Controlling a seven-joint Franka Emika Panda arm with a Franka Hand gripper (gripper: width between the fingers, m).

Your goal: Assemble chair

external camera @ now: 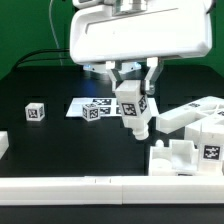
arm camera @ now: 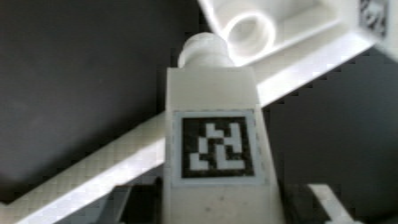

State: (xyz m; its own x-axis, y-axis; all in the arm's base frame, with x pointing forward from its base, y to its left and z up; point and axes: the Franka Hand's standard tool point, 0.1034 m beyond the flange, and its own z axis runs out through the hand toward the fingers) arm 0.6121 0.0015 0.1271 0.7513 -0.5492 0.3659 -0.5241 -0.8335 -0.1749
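Observation:
My gripper hangs over the middle of the table, shut on a white bar of the chair. The bar is tilted, with its lower end toward the exterior view's right, and carries a black-and-white tag. In the wrist view the bar runs out from between the fingers, with its tag facing the camera and a rounded peg at its far end. My gripper holds it above the dark table. More white chair parts lie at the exterior view's right, one of them with a round hole.
The marker board lies behind the gripper. A small tagged white cube sits at the exterior view's left. A blocky white part stands at the front right. A long white rail runs along the front edge, seen slanting in the wrist view.

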